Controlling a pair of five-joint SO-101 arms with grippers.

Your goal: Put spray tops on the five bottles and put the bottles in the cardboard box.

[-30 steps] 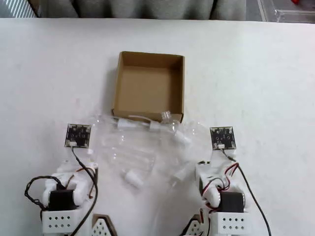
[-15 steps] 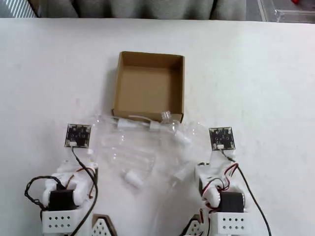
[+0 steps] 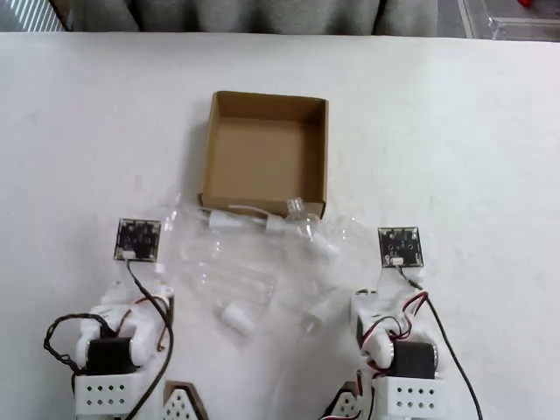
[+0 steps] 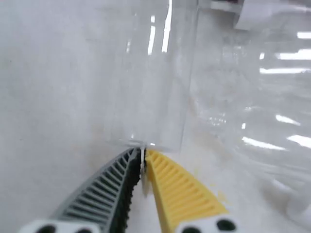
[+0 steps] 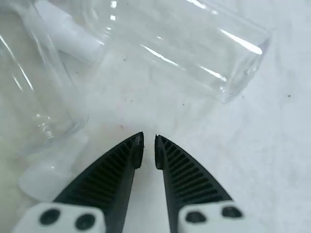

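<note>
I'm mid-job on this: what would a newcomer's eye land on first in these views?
The open cardboard box stands out first, brown against the white table, with no bottles in it. Just in front of it, between the two arms, lies a jumble of clear bottles and white spray tops. The left gripper sits shut right at the end of one bottle.

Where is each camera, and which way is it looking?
High view: above the table, facing down on the cardboard box, clear bottles and both arms.
Left wrist view: on the left arm, facing past its grey and yellow fingers at a lying bottle.
Right wrist view: on the right arm, facing past its black fingers at a bottle.
All share the bottles.
</note>
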